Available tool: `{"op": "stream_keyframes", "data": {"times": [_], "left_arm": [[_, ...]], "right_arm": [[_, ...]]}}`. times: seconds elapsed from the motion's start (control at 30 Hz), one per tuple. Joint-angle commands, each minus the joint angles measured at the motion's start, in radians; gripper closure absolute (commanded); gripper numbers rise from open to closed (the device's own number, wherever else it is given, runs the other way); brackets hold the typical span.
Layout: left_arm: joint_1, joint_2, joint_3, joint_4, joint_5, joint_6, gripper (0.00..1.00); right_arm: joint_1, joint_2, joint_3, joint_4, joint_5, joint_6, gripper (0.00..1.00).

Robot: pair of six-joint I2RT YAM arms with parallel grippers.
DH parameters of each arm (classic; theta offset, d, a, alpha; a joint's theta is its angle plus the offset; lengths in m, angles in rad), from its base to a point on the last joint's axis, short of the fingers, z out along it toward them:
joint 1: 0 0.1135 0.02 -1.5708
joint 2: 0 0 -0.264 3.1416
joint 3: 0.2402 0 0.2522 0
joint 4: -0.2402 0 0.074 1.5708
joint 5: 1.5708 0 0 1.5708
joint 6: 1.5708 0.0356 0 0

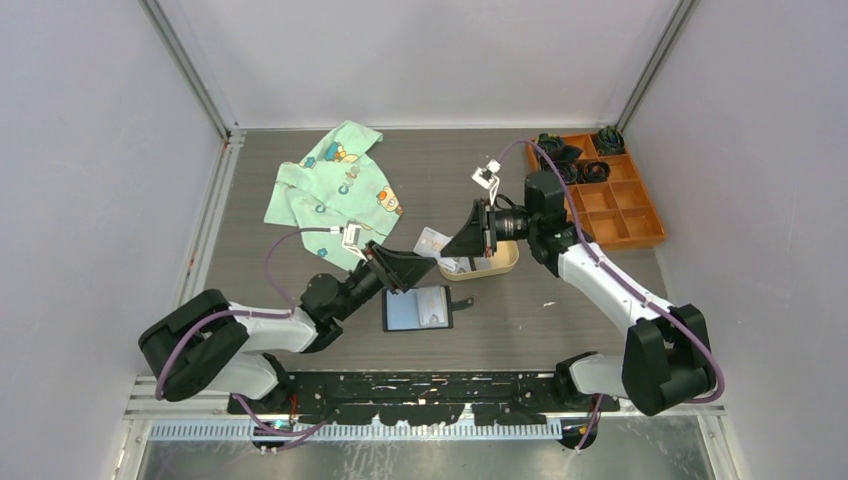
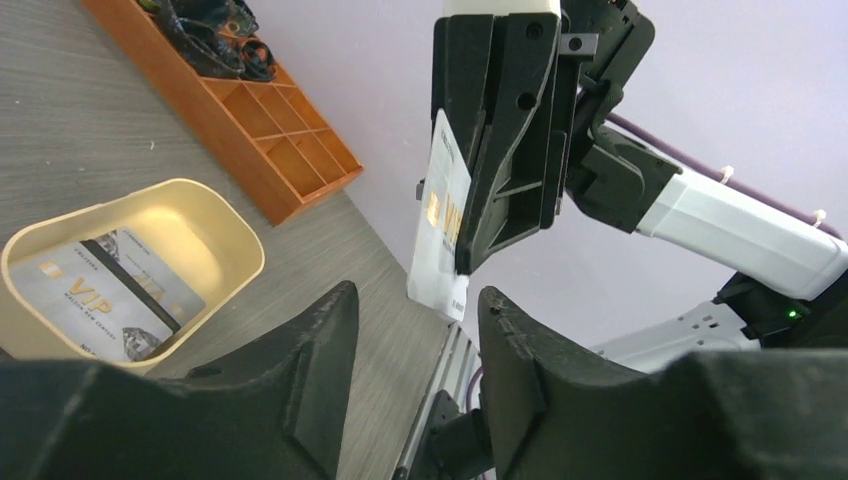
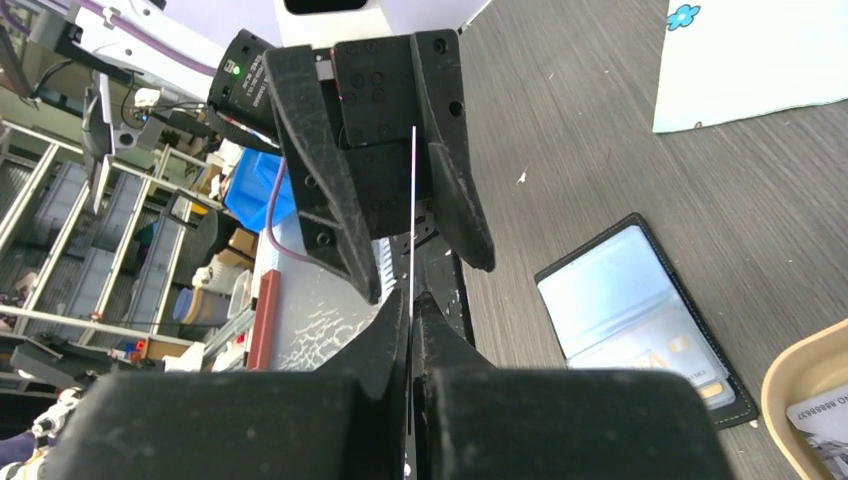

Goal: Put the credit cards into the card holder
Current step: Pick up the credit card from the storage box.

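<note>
Pinching a white credit card (image 2: 437, 250) in the right gripper (image 3: 410, 312), clamped tight on both faces, roughly level above the middle of the tabletop. Straddling the card's free end with the left gripper (image 2: 416, 298), parted partway, not closed on it, holding nothing. Lying open and flat toward the near edge of the tabletop, just nearer than the raised card: the card holder (image 1: 417, 309), one card already tucked in a pocket. Resting just beside it toward the right edge, a beige tray (image 1: 508, 262) with more credit cards (image 2: 100, 290) inside. Standing at the far right corner, an orange organiser (image 1: 612, 205); spread toward the far left, a green cloth (image 1: 335, 185).
</note>
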Motion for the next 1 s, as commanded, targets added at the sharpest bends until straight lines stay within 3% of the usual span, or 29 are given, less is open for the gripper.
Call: {"op": "stream_keyframes", "data": {"times": [0.0,0.1,0.17,0.2,0.23,0.33,0.43,0.57,0.63,0.7,0.8,0.97], "left_arm": [[-0.003,-0.040,0.026,0.084,-0.052,0.012,0.56],[-0.003,-0.047,0.024,0.084,-0.052,0.016,0.73],[-0.003,-0.054,0.020,0.084,-0.054,0.028,0.90],[-0.003,-0.057,0.019,0.084,-0.053,0.040,0.98],[-0.002,-0.063,0.016,0.084,-0.048,0.054,1.00],[0.010,-0.097,0.001,0.053,0.013,0.112,1.00],[0.055,-0.165,0.009,-0.112,0.163,0.136,1.00],[0.087,-0.279,0.103,-0.556,0.429,0.276,1.00],[0.088,-0.316,0.170,-0.815,0.518,0.374,1.00],[0.088,-0.334,0.215,-0.973,0.571,0.445,1.00],[0.082,-0.335,0.251,-1.051,0.656,0.499,1.00],[0.043,-0.296,0.324,-1.160,0.659,0.601,1.00]], "right_arm": [[0.019,-0.032,0.002,0.058,-0.037,-0.010,0.99],[0.028,-0.028,0.003,0.058,-0.050,-0.013,0.98],[0.034,-0.025,0.002,0.058,-0.056,-0.015,0.98],[0.037,-0.025,0.001,0.056,-0.056,-0.017,0.96],[0.040,-0.023,0.001,0.053,-0.053,-0.021,0.90],[0.039,-0.024,0.025,-0.042,-0.050,-0.141,0.69],[0.040,-0.024,0.154,-0.592,-0.025,-0.622,0.53],[0.040,-0.006,0.230,-0.962,-0.052,-1.078,0.42],[0.043,-0.006,0.220,-1.078,-0.107,-1.270,0.34],[0.048,-0.002,0.212,-1.215,-0.133,-1.501,0.26],[0.059,0.021,0.219,-1.248,-0.117,-1.562,0.24],[0.071,0.061,0.252,-1.279,-0.119,-1.547,0.36]]}}
